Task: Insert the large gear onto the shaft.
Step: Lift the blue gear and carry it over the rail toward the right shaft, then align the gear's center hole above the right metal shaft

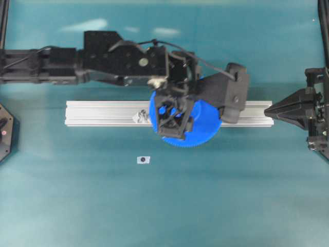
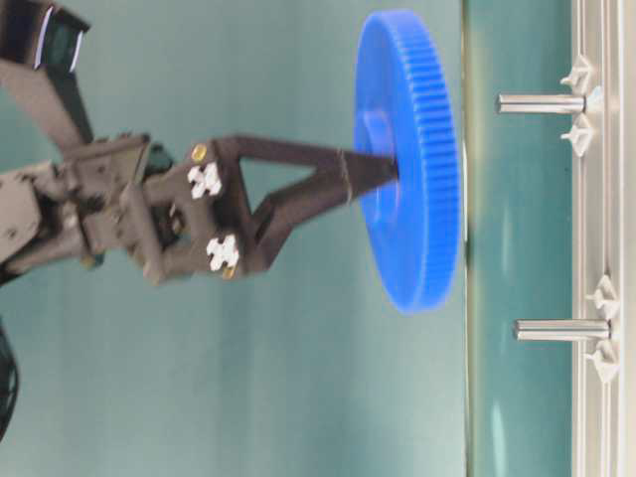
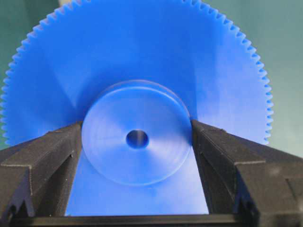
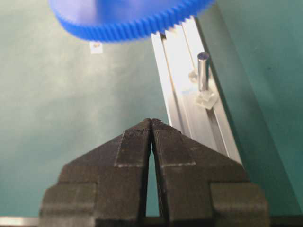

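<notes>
A: Where does the large gear [image 3: 142,71] sit?

B: Off the tabletop [image 1: 77,206], held above the aluminium rail [image 1: 103,113]. The left gripper [image 3: 137,142] grips it by the raised round hub [image 3: 137,137], one finger [image 3: 47,161] pressed to each side, the small centre hole clear between them.

A: So those jaws are not free?

B: No. They are spread wide but clamped on the hub. In the table-level view the blue disc lies parallel to the rail, apart from it, with teal background showing between the two.

A: And the shaft?

B: In the table-level view two metal-looking pins stand out of the rail, each flanked by clear lugs. The gear's hub lies nearer the upper pin [image 2: 542,102] than the lower pin [image 2: 561,329], but not in line with either. Which one is the shaft I cannot tell. The right wrist view shows one pin [image 4: 203,71] upright on the rail, the gear's toothed rim hanging beyond it.

A: The other arm?

B: The right gripper [image 4: 151,124] rests at the rail's right end, jaws closed tip to tip, holding nothing.

A: Anything else near the rail?

B: A small pale piece with a dark centre [image 1: 143,160] lies on the tabletop, apart from the rail on the near side.
</notes>
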Controlling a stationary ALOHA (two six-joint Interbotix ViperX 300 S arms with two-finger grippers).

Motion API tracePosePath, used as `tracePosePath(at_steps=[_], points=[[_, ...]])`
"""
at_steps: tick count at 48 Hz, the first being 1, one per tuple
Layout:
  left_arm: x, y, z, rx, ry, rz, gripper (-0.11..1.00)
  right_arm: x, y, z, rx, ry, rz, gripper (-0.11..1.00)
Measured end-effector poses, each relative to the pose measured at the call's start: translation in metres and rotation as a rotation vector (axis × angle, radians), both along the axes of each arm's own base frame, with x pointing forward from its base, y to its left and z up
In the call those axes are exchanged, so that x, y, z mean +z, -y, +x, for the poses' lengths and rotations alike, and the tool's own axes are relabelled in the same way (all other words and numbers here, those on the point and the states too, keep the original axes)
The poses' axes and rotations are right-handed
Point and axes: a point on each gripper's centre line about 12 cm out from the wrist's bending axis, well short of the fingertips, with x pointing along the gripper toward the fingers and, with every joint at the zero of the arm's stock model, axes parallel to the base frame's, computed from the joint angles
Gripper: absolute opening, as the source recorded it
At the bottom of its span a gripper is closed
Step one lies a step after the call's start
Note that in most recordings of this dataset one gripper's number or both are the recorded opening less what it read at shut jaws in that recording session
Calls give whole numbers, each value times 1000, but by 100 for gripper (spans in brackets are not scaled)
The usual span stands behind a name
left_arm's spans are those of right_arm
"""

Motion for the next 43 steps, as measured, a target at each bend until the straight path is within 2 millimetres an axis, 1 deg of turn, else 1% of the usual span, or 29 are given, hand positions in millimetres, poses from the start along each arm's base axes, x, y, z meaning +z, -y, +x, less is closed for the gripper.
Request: tracePosePath(at_steps=[10,17,23,35,43], points=[[0,-6,18,-13,22,10,77,-3,0,-2,0,-6,0,9],[-12,-8,30,-13,7,11,77,-1,0,-3,1,8,0,9],[-23,-12,38,-23,-6,14,77,-4,-1,-5,1,5,0,9],[-36,-23,47,-23,-23,22,77,-1,0,-7,0,26,-2,9],[-45,-29,49,-9,-36,19,77,-3,0,-8,0,21,-1,9]])
